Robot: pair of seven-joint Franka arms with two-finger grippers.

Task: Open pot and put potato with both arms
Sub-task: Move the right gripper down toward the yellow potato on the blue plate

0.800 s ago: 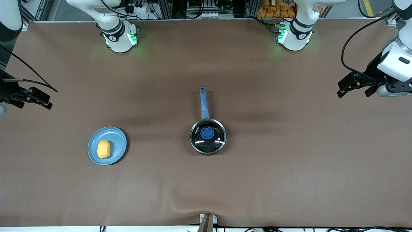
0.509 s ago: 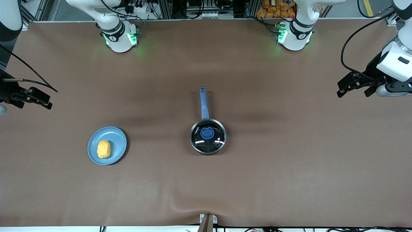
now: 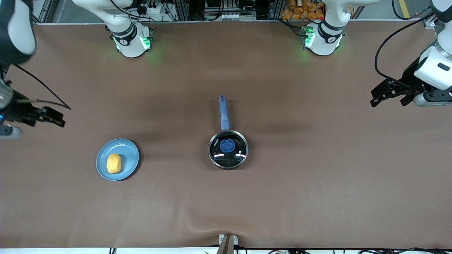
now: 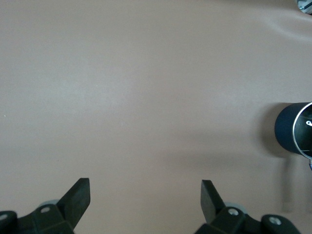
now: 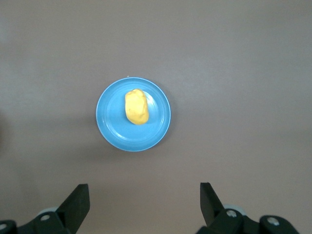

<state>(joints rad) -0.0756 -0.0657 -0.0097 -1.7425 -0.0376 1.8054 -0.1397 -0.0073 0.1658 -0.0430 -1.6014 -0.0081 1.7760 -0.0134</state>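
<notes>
The black pot (image 3: 210, 154) stands mid-table, its blue handle (image 3: 222, 113) pointing toward the robot bases. A glass lid (image 3: 231, 160) with a blue knob (image 3: 227, 145) covers it. The yellow-orange potato (image 3: 113, 163) lies on a blue plate (image 3: 129, 155) toward the right arm's end. My right gripper (image 3: 58, 119) is open and empty over bare table at that end; its wrist view shows the potato (image 5: 136, 107), the plate (image 5: 153, 134) and the gripper (image 5: 144, 195). My left gripper (image 3: 386, 100) is open and empty over bare table at the left arm's end. In its wrist view (image 4: 145, 192) the pot's wall (image 4: 285, 129) shows at the edge.
The brown table cover (image 3: 317, 183) has a small ridge at the edge nearest the front camera. The two arm bases (image 3: 132, 42) (image 3: 323, 40) stand at the table's top edge in the front view. A metal bracket (image 3: 227, 243) sits at the nearest edge.
My right gripper has moved over the table toward the blue plate. My left gripper has barely shifted. The pot, lid, plate and potato have not moved.
</notes>
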